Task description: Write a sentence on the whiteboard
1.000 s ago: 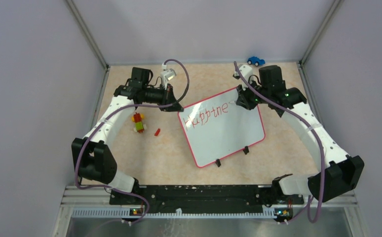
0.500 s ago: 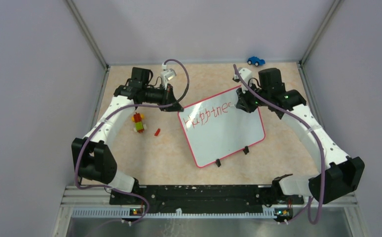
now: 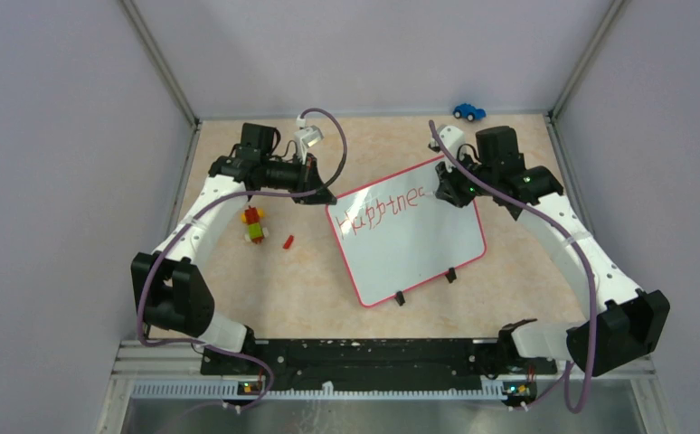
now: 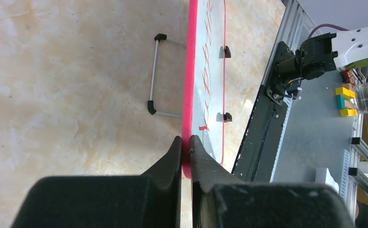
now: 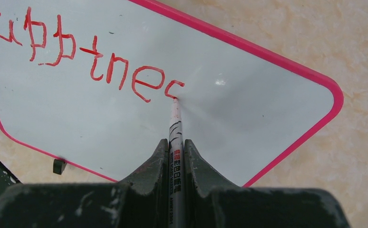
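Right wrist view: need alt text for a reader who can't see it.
The right gripper, fingers shut on a marker, holds its tip on the whiteboard at the end of the unfinished red sentence. The board's pink frame and beige marbled table show behind.

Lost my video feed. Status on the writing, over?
Left gripper shut on whiteboard edge. Right gripper shut on marker, tip touching board. Sentence unfinished. Nothing blocking.

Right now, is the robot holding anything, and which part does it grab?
The right end effector pinches a marker by its barrel; the left end effector clamps the whiteboard by its pink frame.
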Tool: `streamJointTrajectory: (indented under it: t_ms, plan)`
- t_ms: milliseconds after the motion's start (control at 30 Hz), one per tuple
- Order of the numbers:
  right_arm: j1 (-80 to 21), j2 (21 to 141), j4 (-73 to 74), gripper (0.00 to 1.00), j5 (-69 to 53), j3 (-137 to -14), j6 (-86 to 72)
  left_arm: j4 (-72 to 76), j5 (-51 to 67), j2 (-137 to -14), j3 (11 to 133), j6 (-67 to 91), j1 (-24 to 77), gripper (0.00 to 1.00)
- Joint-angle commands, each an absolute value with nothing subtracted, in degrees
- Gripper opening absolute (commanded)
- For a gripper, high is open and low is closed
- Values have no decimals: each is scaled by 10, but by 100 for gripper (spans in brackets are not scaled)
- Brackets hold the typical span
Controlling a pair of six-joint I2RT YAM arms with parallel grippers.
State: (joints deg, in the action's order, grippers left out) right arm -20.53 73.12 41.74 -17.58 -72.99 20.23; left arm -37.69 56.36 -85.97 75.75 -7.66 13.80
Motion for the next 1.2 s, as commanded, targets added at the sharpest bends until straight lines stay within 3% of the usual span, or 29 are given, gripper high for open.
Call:
streamJointTrajectory:
  t_ms: [0, 367, 900, 1167]
  plan:
    - [-197, 710, 417, 0, -159, -722, 218, -403, 568, -867, 748, -91, 159, 0]
    - [-198, 698, 418, 0, -184, -691, 209, -403, 570, -869, 747, -92, 159, 0]
    - [-223, 708, 420, 0, -214, -737, 192, -404, 563, -866, 746, -93, 159, 0]
    - [-171, 690, 426, 0, -216, -754, 201, -404, 569, -870, 749, -92, 160, 0]
